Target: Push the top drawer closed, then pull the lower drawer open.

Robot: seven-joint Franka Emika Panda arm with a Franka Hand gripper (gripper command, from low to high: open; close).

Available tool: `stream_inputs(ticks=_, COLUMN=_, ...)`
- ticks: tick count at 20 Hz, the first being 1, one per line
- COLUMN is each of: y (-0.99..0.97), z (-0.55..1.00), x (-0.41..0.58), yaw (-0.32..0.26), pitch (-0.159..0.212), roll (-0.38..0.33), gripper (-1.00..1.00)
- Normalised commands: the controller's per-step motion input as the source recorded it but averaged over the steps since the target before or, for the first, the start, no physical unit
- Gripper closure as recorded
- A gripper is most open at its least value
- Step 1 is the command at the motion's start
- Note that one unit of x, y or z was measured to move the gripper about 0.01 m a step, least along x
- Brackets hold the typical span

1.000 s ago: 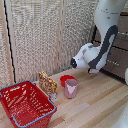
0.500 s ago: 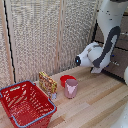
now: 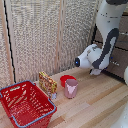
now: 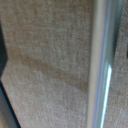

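The gripper's opening cannot be told — its fingers are hidden behind the white arm [image 3: 102,47], which bends low toward the brown drawer fronts [image 3: 119,59] at the exterior view's right — while the wrist view shows a silver bar handle [image 4: 102,65] close against wood grain.

Matt wood-grain drawer front [image 4: 50,65]; glossy metal bar handle [image 4: 102,65]; red plastic basket [image 3: 25,102]; pale wood table top [image 3: 95,100].

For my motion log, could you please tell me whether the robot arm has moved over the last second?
Yes, slightly: in the exterior view the robot arm has shifted toward that view's right, away from the red basket and closer to the drawers.
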Motion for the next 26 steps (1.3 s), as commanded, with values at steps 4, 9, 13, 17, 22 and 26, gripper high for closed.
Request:
stream_inputs(ticks=4, y=-0.14, z=-0.01, x=0.04, yaw=0.132, pitch=0.022, roll=-0.083, gripper=1.0)
stream_inputs(ticks=9, y=-0.29, z=0.05, x=0.0, yaw=0.178, pitch=0.042, roll=-0.073, gripper=1.0)
stream_inputs(ticks=13, y=-0.11, z=0.03, x=0.009, yaw=0.141, pitch=0.05, roll=-0.01, gripper=1.0)
stream_inputs(ticks=17, y=0.6, z=-0.05, x=0.046, yaw=0.066, pitch=0.017, roll=0.069, gripper=1.0)
stream_inputs(ticks=22, y=0.9, z=-0.19, x=0.059, yaw=0.025, pitch=-0.006, roll=0.057, gripper=1.0)
stream_inputs(ticks=26, y=0.91, z=-0.22, x=0.049, yaw=0.019, pitch=-0.025, roll=0.052, gripper=1.0)
